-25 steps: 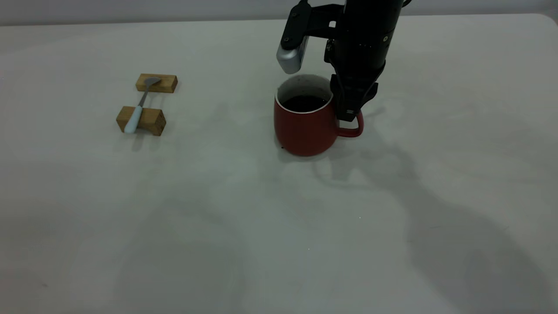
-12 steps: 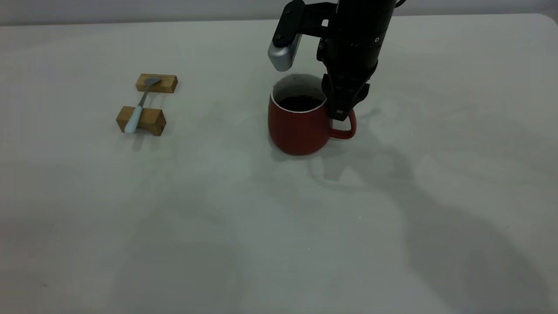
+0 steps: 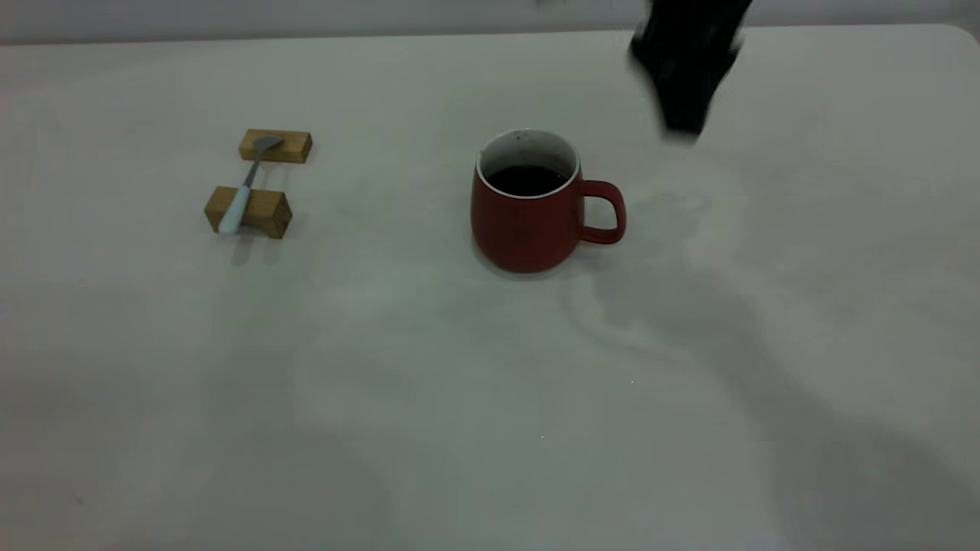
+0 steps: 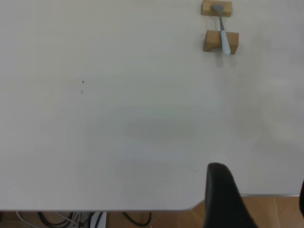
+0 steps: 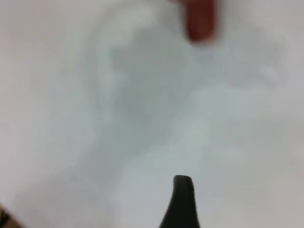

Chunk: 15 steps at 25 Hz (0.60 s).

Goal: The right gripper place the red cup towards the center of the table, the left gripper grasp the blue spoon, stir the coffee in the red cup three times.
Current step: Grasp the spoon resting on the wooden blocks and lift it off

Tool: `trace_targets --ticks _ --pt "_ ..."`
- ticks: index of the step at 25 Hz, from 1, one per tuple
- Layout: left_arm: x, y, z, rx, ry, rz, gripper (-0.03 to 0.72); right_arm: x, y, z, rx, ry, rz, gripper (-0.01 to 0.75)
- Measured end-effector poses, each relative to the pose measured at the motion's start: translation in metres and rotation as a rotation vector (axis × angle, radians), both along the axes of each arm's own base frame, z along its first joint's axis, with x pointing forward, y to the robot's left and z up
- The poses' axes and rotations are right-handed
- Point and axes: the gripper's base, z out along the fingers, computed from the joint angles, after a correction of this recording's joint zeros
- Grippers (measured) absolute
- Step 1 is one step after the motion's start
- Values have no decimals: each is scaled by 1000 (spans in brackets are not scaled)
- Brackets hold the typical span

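The red cup [image 3: 528,207] stands alone near the middle of the table [image 3: 459,398], with its handle [image 3: 606,213] pointing right. Dark coffee [image 3: 527,180] fills it. My right gripper [image 3: 680,107] is a blurred black shape above and to the right of the cup, well apart from it. In the right wrist view one finger [image 5: 183,199] shows with nothing against it, and the cup's handle [image 5: 199,21] is a red blur far off. The blue spoon [image 3: 243,191] lies across two wooden blocks at the left. My left gripper [image 4: 260,199] hangs open over the table's near edge, far from the spoon [image 4: 223,33].
The two wooden blocks [image 3: 276,145] [image 3: 249,212] hold the spoon off the tabletop. In the left wrist view the table edge [image 4: 142,209] shows with cables and wooden floor beyond it.
My right gripper has let go of the cup's handle and risen up and to the right. The cup stands where it was set down half a second ago.
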Motion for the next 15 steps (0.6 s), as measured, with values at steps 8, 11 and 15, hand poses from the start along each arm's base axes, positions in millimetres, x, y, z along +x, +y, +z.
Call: trace_targets --ticks 8,11,15 --pt "0 0 0 0 0 0 459 -48 -25 127 169 -188 -266 690" --pt "0 0 0 0 0 0 459 -75 -37 163 249 -249 -278 690" --pt "0 0 0 0 0 0 459 -123 -62 184 297 -283 -317 690"
